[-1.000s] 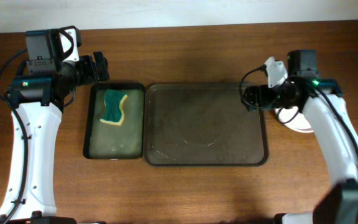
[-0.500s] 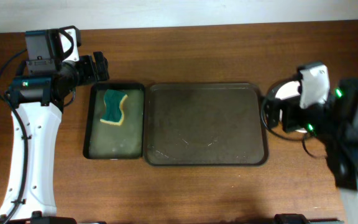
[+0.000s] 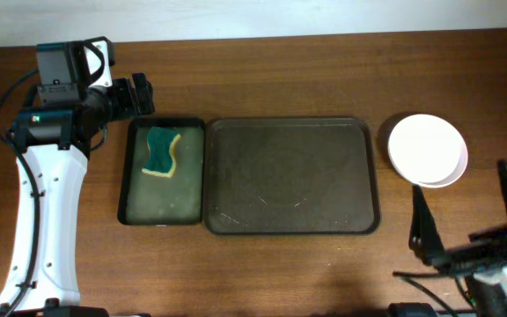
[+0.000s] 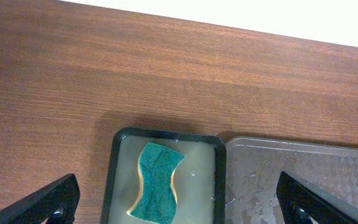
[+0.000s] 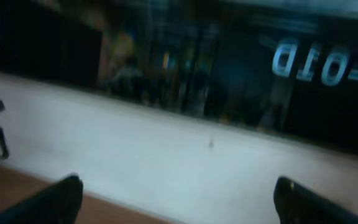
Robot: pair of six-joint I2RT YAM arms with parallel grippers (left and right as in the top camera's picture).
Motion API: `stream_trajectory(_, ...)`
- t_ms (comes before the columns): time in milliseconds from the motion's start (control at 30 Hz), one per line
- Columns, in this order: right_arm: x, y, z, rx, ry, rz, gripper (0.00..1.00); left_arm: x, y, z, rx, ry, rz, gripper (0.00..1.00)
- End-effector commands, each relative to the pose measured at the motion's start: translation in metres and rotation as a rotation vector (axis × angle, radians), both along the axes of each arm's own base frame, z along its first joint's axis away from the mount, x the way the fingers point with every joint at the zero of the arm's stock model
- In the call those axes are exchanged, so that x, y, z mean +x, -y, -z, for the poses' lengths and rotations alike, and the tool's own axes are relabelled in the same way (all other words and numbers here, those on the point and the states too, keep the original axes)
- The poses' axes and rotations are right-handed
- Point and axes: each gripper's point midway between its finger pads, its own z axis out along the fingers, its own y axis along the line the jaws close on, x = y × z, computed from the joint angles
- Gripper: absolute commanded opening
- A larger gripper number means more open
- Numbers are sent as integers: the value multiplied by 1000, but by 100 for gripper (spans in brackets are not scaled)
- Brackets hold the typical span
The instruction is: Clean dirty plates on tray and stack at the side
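The plates (image 3: 427, 150) lie stacked on the table right of the tray, white, with a second rim showing under the top one. The dark brown tray (image 3: 290, 176) is wet and holds no plate; its left end shows in the left wrist view (image 4: 303, 180). My right gripper (image 3: 460, 189) is open and empty at the table's front right, in front of the plates; its wrist view (image 5: 179, 186) is blurred and shows only the room. My left gripper (image 3: 139, 95) is open and empty above the table's far left (image 4: 176, 186).
A smaller dark greenish-black tray (image 3: 123, 176) sits left of the brown tray, touching it, with a green and yellow sponge (image 3: 162, 151) in it. The sponge also shows in the left wrist view (image 4: 159, 182). Bare wooden table (image 3: 262, 79) lies behind both trays.
My right arm has pulled back from the plates to the table's front right, leaving the stack uncovered. The left arm, the trays and the sponge have not moved.
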Motion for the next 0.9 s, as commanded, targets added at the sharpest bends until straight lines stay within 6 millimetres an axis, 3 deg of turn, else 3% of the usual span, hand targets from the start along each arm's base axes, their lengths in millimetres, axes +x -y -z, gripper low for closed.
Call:
stream_trajectory(0, -5, -4, 7, 2, 123, -29, 99, 1, 1, 2, -12, -5, 2, 99)
stream_trajectory(133, -6, -7, 20, 2, 209, -47, 98, 1, 1, 2, -12, -5, 2, 99)
stream_trajectory(500, 12, -8, 94, 1, 300, -47, 98, 1, 1, 2, -12, -5, 2, 99)
stream_trajectory(867, 52, -8, 179, 6, 138, -49, 98, 1, 1, 2, -12, -5, 2, 100)
